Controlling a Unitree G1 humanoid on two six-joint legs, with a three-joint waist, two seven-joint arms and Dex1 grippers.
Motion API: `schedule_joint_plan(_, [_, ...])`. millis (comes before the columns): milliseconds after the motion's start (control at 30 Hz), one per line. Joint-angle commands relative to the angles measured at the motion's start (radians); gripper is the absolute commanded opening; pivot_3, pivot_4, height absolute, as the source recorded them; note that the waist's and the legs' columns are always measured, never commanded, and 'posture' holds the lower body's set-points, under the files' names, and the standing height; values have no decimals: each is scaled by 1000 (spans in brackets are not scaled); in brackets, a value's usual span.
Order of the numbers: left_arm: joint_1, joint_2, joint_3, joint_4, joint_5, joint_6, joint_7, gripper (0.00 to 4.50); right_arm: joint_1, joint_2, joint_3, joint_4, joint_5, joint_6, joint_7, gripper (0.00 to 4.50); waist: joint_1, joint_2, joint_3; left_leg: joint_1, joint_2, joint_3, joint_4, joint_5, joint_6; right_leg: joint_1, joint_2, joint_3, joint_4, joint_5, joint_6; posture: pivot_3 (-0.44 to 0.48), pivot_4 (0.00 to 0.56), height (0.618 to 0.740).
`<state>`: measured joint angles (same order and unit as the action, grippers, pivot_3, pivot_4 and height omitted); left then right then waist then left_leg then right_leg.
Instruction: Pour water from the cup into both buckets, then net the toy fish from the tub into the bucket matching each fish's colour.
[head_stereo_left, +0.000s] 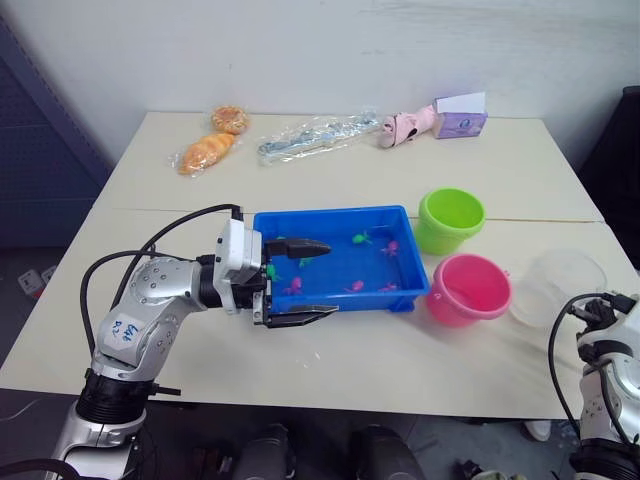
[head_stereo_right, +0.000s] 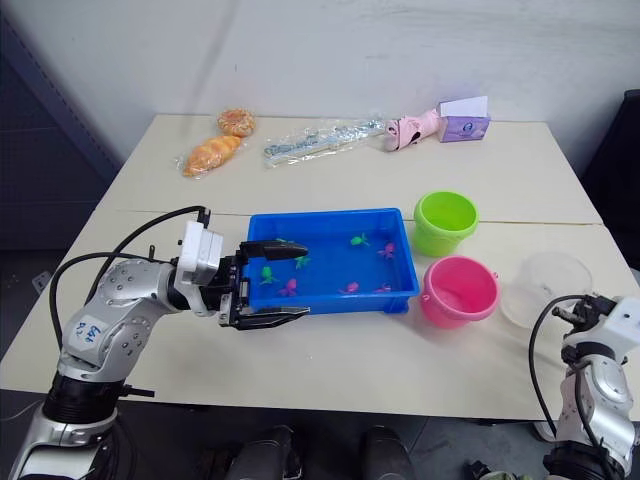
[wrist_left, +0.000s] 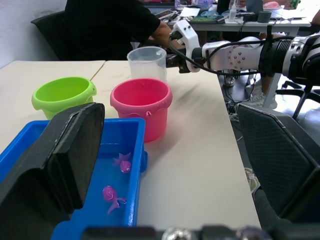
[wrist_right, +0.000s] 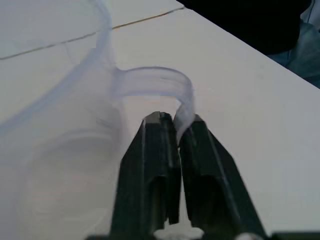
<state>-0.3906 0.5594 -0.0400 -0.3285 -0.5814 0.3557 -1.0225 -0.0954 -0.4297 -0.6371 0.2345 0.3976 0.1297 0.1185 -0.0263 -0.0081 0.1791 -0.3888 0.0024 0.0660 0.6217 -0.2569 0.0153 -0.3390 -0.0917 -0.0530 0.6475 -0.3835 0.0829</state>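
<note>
The wide clear plastic measuring cup (wrist_right: 55, 130) stands on the cream table (head_stereo_left: 330, 360) beside the round pink plastic bucket (head_stereo_left: 468, 288); our right gripper (wrist_right: 178, 125) has its jaws pinched narrow on the cup's handle loop. We judge the pouring step is just beginning: next we must lift, carry and tip the cup over the pink bucket and the lime green bucket (head_stereo_left: 450, 219). Our left gripper (head_stereo_left: 302, 282) hangs wide open, one finger over the shallow blue tub (head_stereo_left: 335, 298), near the tiny fish (head_stereo_left: 292, 287).
</note>
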Motion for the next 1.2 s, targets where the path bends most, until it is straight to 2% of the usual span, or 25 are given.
schedule_joint_plan(33, [1,-9,6,-5,5,-20,5,4500,39,-14,-40,-88,31,-21,25,68,3,0,0,0,0,0,0,0,0,0,0,0,0,0,0,0,150,740])
schedule_joint_plan(167, [2,-16,3,3,4,-19,6,4500,103,-37,-47,-223,51,10,44,68,3,1,1,-1,0,0,0,0,0,0,0,0,-1,0,0,0,150,740])
schedule_joint_plan(300, [2,-18,2,29,4,-23,-9,4500,189,-109,-52,-418,42,63,90,68,0,3,2,-1,0,0,0,0,0,-1,0,0,-1,0,1,0,150,740])
schedule_joint_plan(433, [-8,-23,-10,57,15,-7,-5,4500,244,-190,-72,-521,-5,87,120,68,2,3,2,-1,0,0,-1,0,0,-1,1,0,-1,0,1,0,150,740])
schedule_joint_plan(533, [-33,-49,-6,71,-22,28,0,4500,255,-254,-84,-578,-36,106,139,68,5,2,3,-1,0,0,-1,0,0,-1,1,0,-2,0,1,0,150,740])
schedule_joint_plan(700, [-58,-72,-13,99,-28,34,-28,4500,296,-347,-64,-621,-168,90,181,68,11,1,3,-2,0,0,0,0,0,-1,0,0,-2,0,2,0,150,740])
schedule_joint_plan(933, [-78,-91,-20,131,-7,16,-45,4500,285,-353,-20,-639,-292,57,180,68,25,1,3,-2,0,0,0,1,0,-1,1,0,-3,0,2,0,150,740])
schedule_joint_plan(1200, [-72,-94,-31,147,35,-31,-52,4500,298,-383,42,-598,-450,-92,195,68,26,0,4,-2,0,0,0,1,-1,-1,1,0,-3,0,2,0,150,740])
